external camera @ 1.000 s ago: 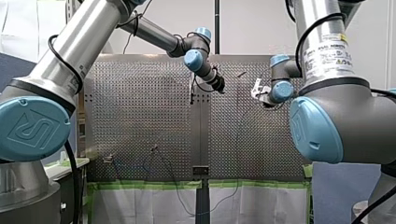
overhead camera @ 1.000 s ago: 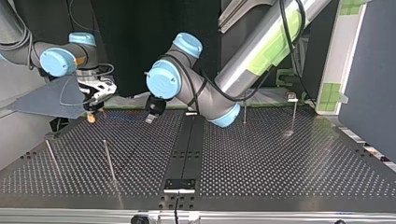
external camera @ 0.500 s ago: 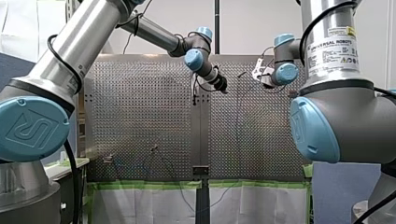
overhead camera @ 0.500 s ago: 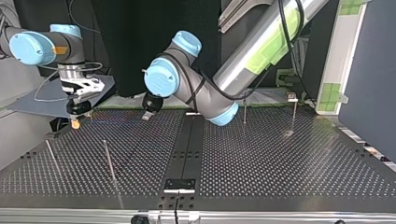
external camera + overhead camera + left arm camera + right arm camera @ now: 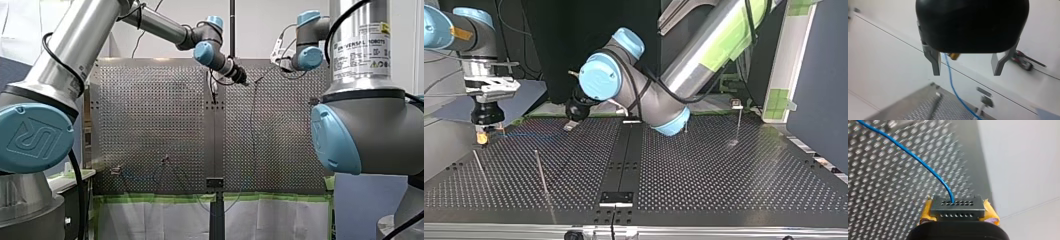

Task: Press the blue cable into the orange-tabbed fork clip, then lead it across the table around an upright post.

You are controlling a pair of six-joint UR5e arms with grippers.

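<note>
At the top view's left, my right gripper (image 5: 483,136) pinches the small block at the end of the blue cable (image 5: 530,134), seemingly to draw it taut; my left gripper (image 5: 965,67) gapes empty.

In the front view, a white label (image 5: 361,55) is sitting on the silver tube of my right arm (image 5: 367,130), and its top line is reading "UNIVERSAL ROBOTS". The smaller print below that line is showing too fine to read. Small square signs, some of them yellow, are lining the label's lower right part, and their symbols are not making out. On my left arm (image 5: 75,45), the big blue round cap (image 5: 35,137) is carrying an embossed framed logo of stylised letters, looking like "UR".
</note>
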